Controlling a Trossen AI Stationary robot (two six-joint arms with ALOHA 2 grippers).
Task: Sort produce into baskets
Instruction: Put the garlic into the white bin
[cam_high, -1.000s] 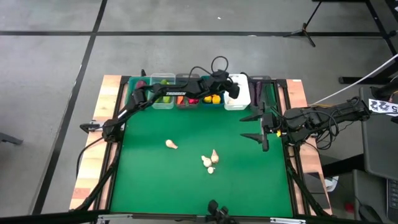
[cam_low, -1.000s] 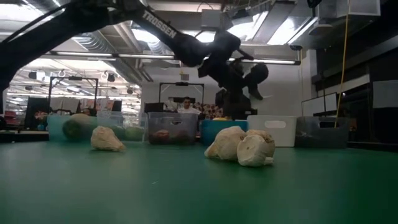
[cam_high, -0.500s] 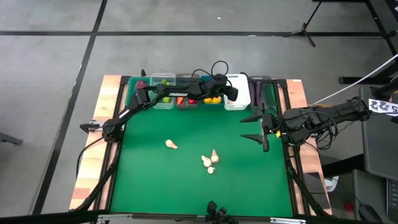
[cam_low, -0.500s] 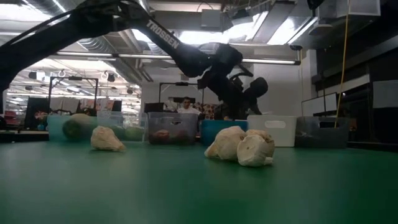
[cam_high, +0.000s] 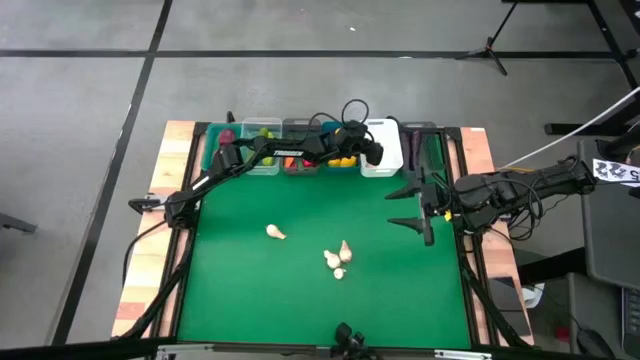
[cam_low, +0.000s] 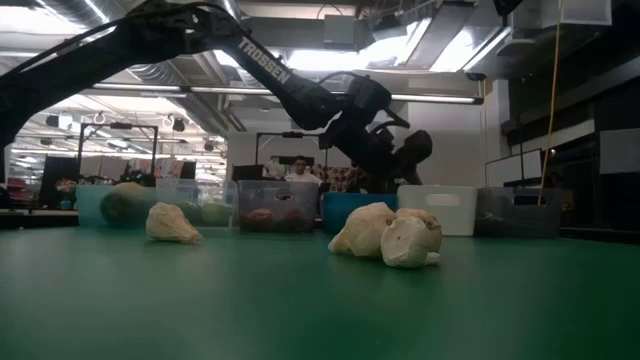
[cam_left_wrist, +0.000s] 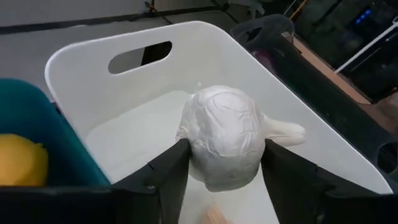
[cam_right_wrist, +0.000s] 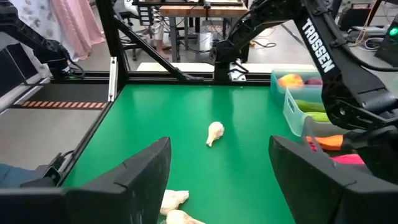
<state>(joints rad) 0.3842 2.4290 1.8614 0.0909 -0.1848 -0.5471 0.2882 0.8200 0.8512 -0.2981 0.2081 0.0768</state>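
left end effector, garlic, white bin

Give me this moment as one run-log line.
left gripper: over white bin, garlic between fingers | right gripper: open, waiting at table's right | loose garlic on mat: four

Smooth white plastic bin; wrinkled matt garlic; matt green worktop with bare wood edges.

Left tool gripping, arm outstretched; right tool open, idle.
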